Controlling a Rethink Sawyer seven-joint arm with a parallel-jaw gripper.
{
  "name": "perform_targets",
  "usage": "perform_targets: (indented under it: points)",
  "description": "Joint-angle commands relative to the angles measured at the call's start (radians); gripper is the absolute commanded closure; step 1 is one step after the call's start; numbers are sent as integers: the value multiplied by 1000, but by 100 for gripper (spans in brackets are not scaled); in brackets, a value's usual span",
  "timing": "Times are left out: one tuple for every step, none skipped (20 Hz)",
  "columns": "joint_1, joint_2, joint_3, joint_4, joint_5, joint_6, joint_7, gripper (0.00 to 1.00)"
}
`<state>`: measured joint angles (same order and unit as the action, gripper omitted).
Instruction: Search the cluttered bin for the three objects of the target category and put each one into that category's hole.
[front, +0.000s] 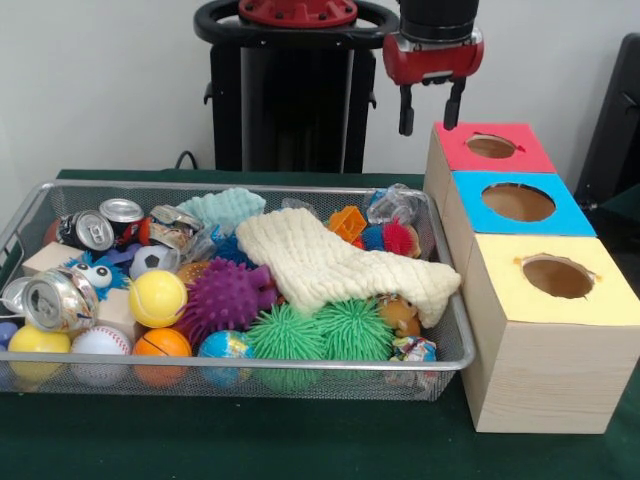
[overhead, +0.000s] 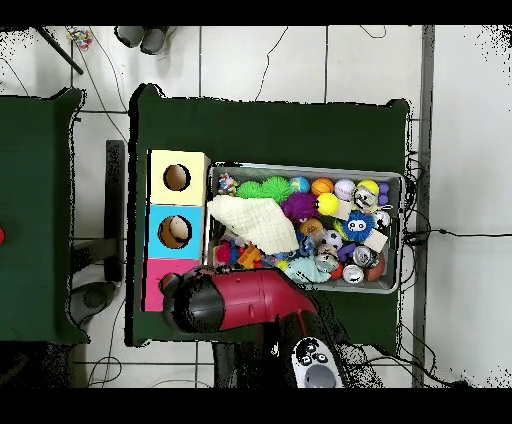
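Red-topped box (front: 492, 147) just under empty, parted claw (front: 430, 122).

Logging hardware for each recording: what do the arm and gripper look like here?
The gripper has a glossy red housing beneath a black cylindrical wrist, with two short black fingers hanging from it. In the overhead view the arm is a rounded red shell with a black end section.

cloth (front: 330, 262) covering toys, holes (front: 518, 201) unobstructed
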<state>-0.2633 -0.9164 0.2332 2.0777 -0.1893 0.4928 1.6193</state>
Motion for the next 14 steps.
perform_targets:
  points:
    - [-38, 89, 73, -84, -18, -40, 31, 0]
    - [-37, 101, 73, -99, -18, -34, 30, 0]
    - [-36, 104, 72, -106, -20, -31, 28, 0]
    - [-37, 111, 70, -113, -21, -29, 28, 0]
    - [-37, 113, 70, -118, -20, -27, 28, 0]
    - [-38, 112, 71, -120, -20, -24, 27, 0]
    - [-39, 115, 71, -123, -19, -24, 27, 0]
    - [-41, 119, 73, -125, -18, -25, 26, 0]
    - [-43, 123, 75, -128, -17, -27, 26, 0]
    - [-45, 128, 76, -128, -17, -32, 25, 0]
    - [-45, 134, 77, -132, -19, -36, 24, 0]
    - [-46, 139, 76, -131, -21, -43, 25, 0]
    - [-48, 144, 78, -133, -22, -48, 25, 0]
    - [-48, 148, 76, -132, -25, -55, 26, 0]
